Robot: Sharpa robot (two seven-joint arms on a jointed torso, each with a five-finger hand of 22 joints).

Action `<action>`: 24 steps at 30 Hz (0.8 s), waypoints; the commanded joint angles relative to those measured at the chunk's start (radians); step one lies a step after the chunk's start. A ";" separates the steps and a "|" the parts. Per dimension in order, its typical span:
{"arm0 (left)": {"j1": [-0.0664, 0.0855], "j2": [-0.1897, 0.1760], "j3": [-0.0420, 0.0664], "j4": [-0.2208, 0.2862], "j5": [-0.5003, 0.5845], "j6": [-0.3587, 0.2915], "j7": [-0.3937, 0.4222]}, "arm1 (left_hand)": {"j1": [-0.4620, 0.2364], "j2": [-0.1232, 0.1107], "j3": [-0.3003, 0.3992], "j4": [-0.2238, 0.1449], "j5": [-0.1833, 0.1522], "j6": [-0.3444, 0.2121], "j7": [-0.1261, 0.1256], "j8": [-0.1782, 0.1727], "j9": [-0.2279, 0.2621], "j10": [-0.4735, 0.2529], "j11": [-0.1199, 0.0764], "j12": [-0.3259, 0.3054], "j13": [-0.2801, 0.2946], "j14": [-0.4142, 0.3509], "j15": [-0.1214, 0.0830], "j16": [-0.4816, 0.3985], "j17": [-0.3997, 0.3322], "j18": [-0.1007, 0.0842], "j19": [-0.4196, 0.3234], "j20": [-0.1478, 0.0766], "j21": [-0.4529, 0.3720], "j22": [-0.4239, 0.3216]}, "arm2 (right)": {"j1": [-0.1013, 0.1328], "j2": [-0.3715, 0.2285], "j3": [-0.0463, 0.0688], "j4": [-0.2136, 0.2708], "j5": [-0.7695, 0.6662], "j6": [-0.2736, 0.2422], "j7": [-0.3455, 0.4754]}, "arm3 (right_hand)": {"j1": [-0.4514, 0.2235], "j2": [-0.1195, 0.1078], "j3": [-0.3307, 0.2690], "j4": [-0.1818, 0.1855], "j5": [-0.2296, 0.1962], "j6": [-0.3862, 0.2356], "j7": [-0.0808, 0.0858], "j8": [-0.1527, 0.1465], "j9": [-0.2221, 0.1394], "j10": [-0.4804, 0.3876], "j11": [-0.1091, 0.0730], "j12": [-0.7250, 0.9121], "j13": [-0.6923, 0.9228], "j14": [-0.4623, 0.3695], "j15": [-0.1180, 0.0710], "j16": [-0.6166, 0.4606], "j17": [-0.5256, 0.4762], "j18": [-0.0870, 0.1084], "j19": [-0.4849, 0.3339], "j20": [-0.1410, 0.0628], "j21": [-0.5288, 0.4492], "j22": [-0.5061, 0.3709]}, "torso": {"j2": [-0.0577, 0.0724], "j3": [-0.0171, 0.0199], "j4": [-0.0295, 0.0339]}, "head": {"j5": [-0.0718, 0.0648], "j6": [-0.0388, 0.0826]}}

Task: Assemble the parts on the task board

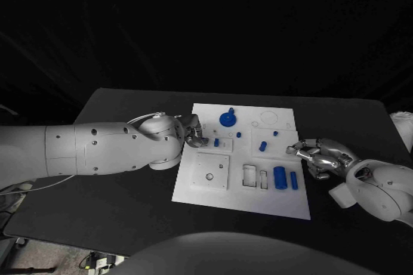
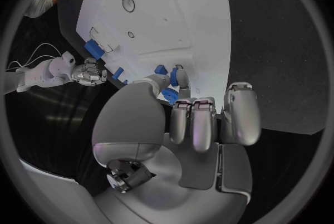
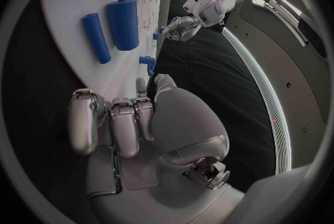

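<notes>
The white task board [image 1: 241, 197] lies mid-table. My left hand [image 1: 194, 133] is at its left edge, fingers curled; its thumb and a fingertip [image 2: 180, 77] hover near a small blue part [image 1: 216, 142] [image 2: 171, 96] low on the board. My right hand [image 1: 315, 156] [image 3: 132, 118] hovers at the board's right edge, fingers curled in with nothing in them. Near it lie a thick blue cylinder [image 1: 280, 176] [image 3: 125, 23] and a slim one [image 1: 293, 179] [image 3: 95, 37]. A round blue knob [image 1: 228, 119] sits at the board's far side, with small blue pegs [image 1: 263, 147] between.
A raised square plate with a hole [image 1: 209, 170] and rectangular slots [image 1: 249, 175] occupy the board's near half. A ring outline [image 1: 269, 117] marks the far right. A white object [image 1: 403, 124] lies at the table's right edge. Black tabletop [image 1: 120, 114] surrounds the board.
</notes>
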 commanded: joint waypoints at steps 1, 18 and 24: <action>-0.001 0.006 0.000 0.001 -0.016 -0.020 -0.030 | -0.015 -0.004 0.009 -0.001 -0.008 -0.003 0.002 0.002 0.001 0.108 0.002 0.002 0.263 0.107 0.000 0.002 0.263 0.013 0.026 -0.003 -0.004 0.204 | -0.001 0.001 0.000 0.000 -0.006 0.008 0.002 | 0.010 0.001 0.005 -0.001 0.005 0.000 0.001 -0.004 -0.001 0.157 -0.046 -0.004 0.102 0.082 -0.005 -0.004 0.227 0.004 -0.009 0.001 -0.005 0.188 | 0.001 -0.0005 0.0006 | 0.001 0.000; -0.010 0.022 0.000 -0.023 -0.016 -0.028 -0.017 | -0.037 -0.006 0.023 -0.003 -0.042 0.000 0.001 0.005 0.000 0.108 0.002 0.002 0.263 0.107 0.000 0.002 0.263 0.013 0.026 -0.002 -0.005 0.204 | -0.001 0.003 0.000 -0.002 -0.006 0.009 0.005 | 0.010 0.000 0.006 -0.001 0.005 0.000 0.001 -0.005 -0.001 0.157 -0.046 -0.004 0.101 0.082 -0.005 -0.004 0.227 0.003 -0.009 0.001 -0.004 0.188 | 0.000 -0.0003 -0.0001 | 0.001 0.000; -0.011 0.025 0.000 -0.028 -0.015 -0.025 -0.014 | -0.039 -0.005 0.025 -0.003 -0.048 0.001 0.001 0.006 0.000 0.108 0.002 0.002 0.263 0.107 0.000 0.002 0.263 0.013 0.025 -0.002 -0.007 0.204 | -0.002 0.002 0.000 -0.002 -0.006 0.009 0.006 | 0.010 0.000 0.006 -0.001 0.005 0.000 0.001 -0.005 -0.001 0.157 -0.046 -0.004 0.101 0.082 -0.005 -0.004 0.227 0.003 -0.009 0.001 -0.004 0.188 | 0.000 -0.0002 -0.0001 | 0.001 0.000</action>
